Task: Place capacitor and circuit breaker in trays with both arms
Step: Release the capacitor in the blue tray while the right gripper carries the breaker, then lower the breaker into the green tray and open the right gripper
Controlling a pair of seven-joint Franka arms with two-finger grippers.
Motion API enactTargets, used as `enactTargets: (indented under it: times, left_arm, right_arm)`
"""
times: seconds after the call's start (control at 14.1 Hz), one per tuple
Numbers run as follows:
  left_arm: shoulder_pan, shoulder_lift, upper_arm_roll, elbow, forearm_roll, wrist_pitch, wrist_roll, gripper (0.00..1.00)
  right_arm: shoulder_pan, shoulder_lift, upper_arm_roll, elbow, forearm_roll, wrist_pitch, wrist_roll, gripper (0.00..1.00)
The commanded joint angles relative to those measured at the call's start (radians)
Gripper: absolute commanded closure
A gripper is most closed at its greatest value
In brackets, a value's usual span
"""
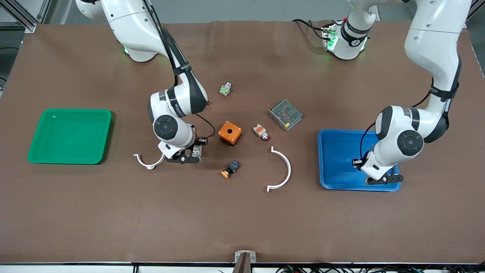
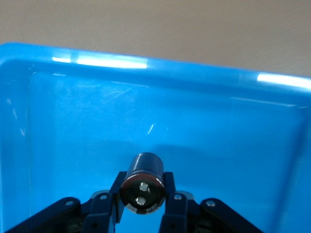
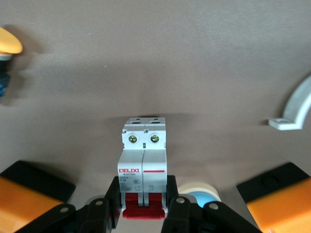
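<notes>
Left gripper [image 2: 142, 204] clamps tiny black cylindrical capacitor [image 2: 143, 187] over blue plastic tray [image 1: 333, 151], lower right of the front view; right gripper [image 3: 143, 206] clamps white-grey rectangular circuit breaker [image 3: 144, 162], centre-left.

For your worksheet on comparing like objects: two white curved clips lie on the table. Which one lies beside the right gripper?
The smaller clip, toward the green tray, beside the right gripper; the larger clip lies nearer the blue tray.

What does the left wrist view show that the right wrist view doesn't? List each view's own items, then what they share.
Left wrist view only: the capacitor held in the left claw over the blue tray. Right wrist view only: the circuit breaker held in the right claw over the brown table, plus a white curved bracket and an orange-capped button. Shared: each shows its own claw shut on a part.
</notes>
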Motion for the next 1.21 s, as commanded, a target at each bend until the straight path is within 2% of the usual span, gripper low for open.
enactTargets:
  times: [0.0, 0.07, 0.14, 0.21, 0.28, 0.43, 0.57, 0.78, 1.13]
  left_arm:
    - [0.023, -0.016, -0.012, -0.057, 0.020, 0.042, 0.018, 0.90]
    - [0.023, -0.016, -0.012, -0.065, 0.020, 0.042, 0.018, 0.81]
    - [0.023, -0.016, -0.012, -0.068, 0.020, 0.042, 0.018, 0.64]
    - [0.022, -0.015, -0.012, -0.068, 0.020, 0.043, 0.020, 0.36]
    - [0.022, -0.022, -0.012, -0.066, 0.020, 0.040, 0.020, 0.00]
    - [0.020, -0.068, -0.017, -0.062, 0.020, 0.028, 0.016, 0.00]
    - [0.022, -0.149, -0.019, -0.052, 0.020, 0.025, 0.016, 0.00]
    - [0.020, -0.275, -0.019, 0.001, 0.020, -0.071, 0.016, 0.00]
    - [0.016, -0.417, -0.035, 0.188, 0.014, -0.403, 0.027, 0.00]
  right_arm:
    - [-0.051, -0.143, -0.044, 0.028, 0.013, -0.189, -0.029, 0.86]
    - [-0.069, -0.180, -0.089, 0.073, 0.007, -0.302, -0.068, 0.86]
    - [-0.080, -0.200, -0.141, 0.119, -0.012, -0.404, -0.122, 0.86]
    - [-0.082, -0.212, -0.208, 0.163, -0.039, -0.494, -0.175, 0.86]
    - [-0.080, -0.221, -0.282, 0.199, -0.086, -0.567, -0.241, 0.86]
    - [-0.082, -0.248, -0.398, 0.202, -0.159, -0.609, -0.370, 0.86]
    - [-0.111, -0.239, -0.524, 0.196, -0.173, -0.604, -0.537, 0.86]
    - [-0.268, -0.196, -0.540, 0.158, -0.173, -0.546, -0.634, 0.86]
    - [-0.413, -0.140, -0.535, -0.020, -0.170, -0.243, -0.854, 0.86]
